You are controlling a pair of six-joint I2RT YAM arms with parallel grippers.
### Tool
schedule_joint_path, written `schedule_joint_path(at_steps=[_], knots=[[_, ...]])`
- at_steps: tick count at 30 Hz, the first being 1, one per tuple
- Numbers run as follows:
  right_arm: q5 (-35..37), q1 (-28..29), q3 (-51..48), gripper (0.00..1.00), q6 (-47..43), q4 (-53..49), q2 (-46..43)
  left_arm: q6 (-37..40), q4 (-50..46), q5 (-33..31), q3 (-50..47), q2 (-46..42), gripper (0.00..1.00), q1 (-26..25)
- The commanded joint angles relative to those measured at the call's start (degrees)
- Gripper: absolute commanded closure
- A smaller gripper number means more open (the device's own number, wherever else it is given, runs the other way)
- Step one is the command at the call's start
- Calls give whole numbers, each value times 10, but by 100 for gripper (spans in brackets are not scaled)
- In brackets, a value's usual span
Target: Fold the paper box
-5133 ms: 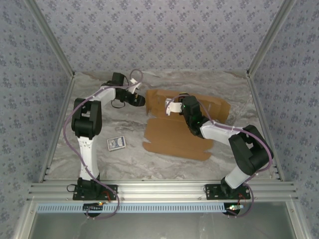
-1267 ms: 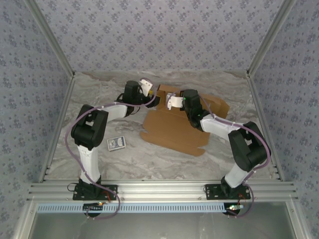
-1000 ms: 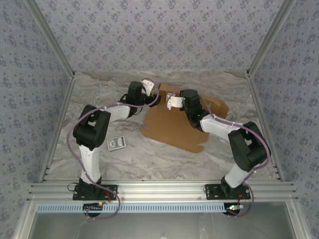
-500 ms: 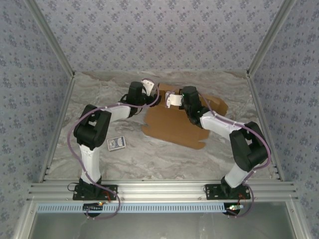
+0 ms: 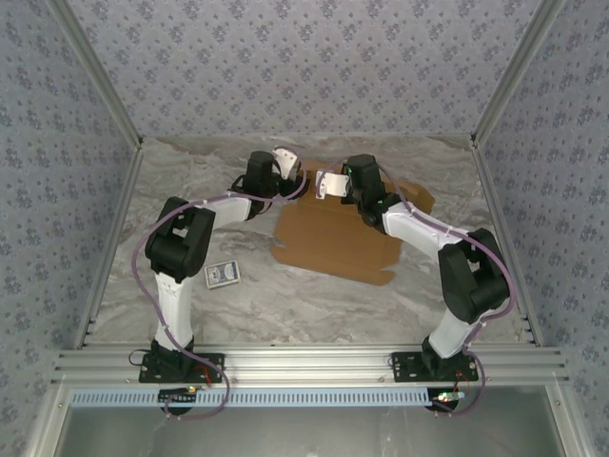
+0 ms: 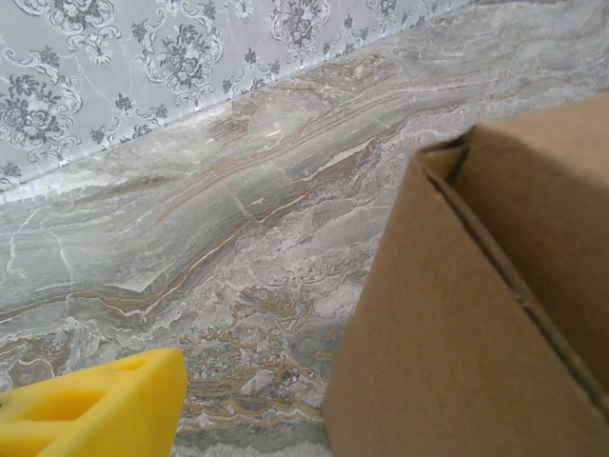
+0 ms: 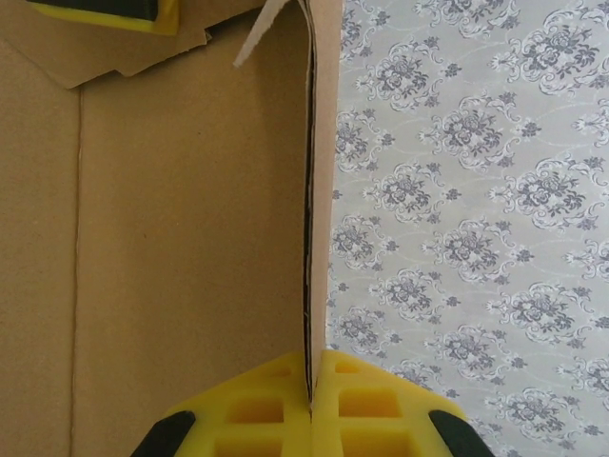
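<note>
The paper box [image 5: 333, 238] is a brown cardboard sheet lying flat on the marble table, with its back flap raised upright. My right gripper [image 5: 326, 184] is shut on that flap; in the right wrist view both yellow fingers [image 7: 266, 419] pinch the flap's thin edge [image 7: 308, 286], and the box's panel [image 7: 190, 238] spreads to the left. My left gripper [image 5: 295, 183] stands open just left of the raised corner. In the left wrist view one yellow finger [image 6: 95, 409] shows at the lower left, apart from the cardboard wall [image 6: 476, 314]; the other finger is hidden.
A small blue-and-white card packet [image 5: 222, 274] lies on the table in front of the left arm. Patterned walls close in the back and both sides. An aluminium rail [image 5: 304, 362] runs along the near edge.
My right gripper has drawn the gripped flap toward the back wall, and the box has slid back with it. My left gripper has opened wider beside the raised corner.
</note>
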Motion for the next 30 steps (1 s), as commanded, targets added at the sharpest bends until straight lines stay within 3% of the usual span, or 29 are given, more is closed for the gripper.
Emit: schedule_joint_path(at_steps=[1,6,12,24,30], knots=[[-43,1,0,100,7,-96,22,-4,9,-14,22,10,34,8],[-44,1,4,100,13,-104,24,-16,-3,-52,25,15,43,8],[-43,0,7,100,18,-120,23,-49,-26,-146,38,22,52,8],[-54,1,34,100,43,-173,38,-144,-114,-322,85,36,58,-3],[-47,1,58,100,57,-184,48,-118,-131,-338,107,42,57,-20]])
